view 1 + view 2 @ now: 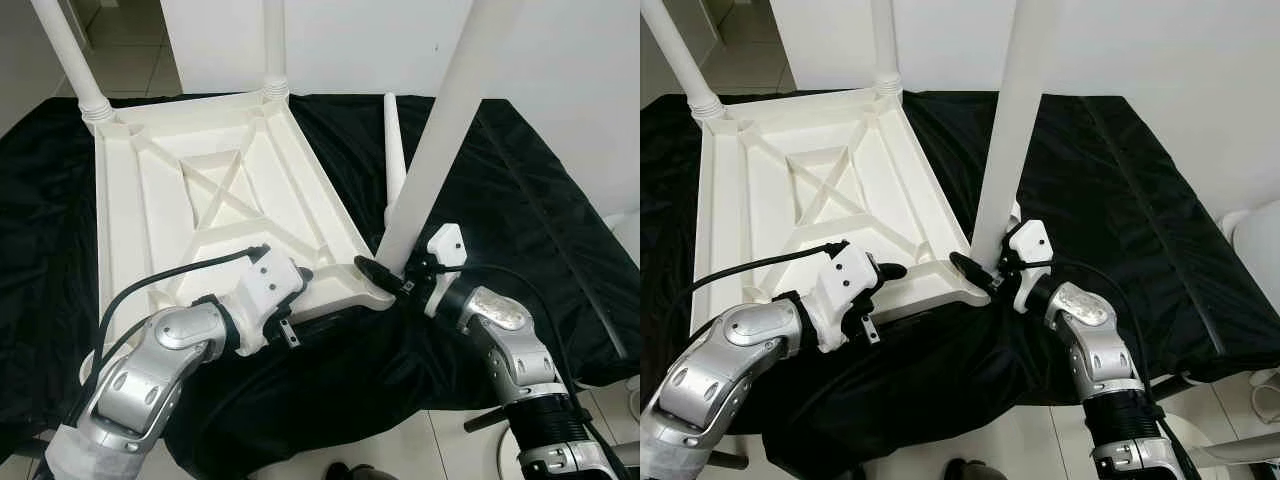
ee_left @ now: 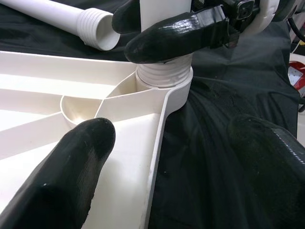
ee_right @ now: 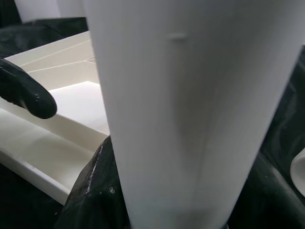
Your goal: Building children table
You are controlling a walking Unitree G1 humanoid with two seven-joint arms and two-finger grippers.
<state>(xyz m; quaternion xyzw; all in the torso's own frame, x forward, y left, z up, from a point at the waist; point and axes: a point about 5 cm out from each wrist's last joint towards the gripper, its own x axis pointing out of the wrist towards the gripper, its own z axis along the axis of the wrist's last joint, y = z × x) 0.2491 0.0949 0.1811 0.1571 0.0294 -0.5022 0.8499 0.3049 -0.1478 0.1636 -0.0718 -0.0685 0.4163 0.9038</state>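
Note:
The white plastic table top (image 1: 180, 200) lies upside down on a black cloth. Two legs (image 1: 65, 50) (image 1: 274, 45) stand in its far corners. A third white leg (image 1: 440, 130) stands tilted in the near right corner socket (image 2: 164, 81), its ribbed end seated there. My right gripper (image 1: 390, 272) is shut on this leg just above the socket, with one finger (image 2: 176, 36) across its front. My left gripper (image 1: 300, 285) is open at the near rim, one finger over the underside and one outside over the cloth. A fourth leg (image 1: 393, 150) lies loose behind.
The black cloth (image 1: 520, 200) covers the whole work surface and hangs over its near edge above the tiled floor (image 1: 400, 450). A white rounded object (image 1: 630, 235) sits at the far right. A white wall stands behind.

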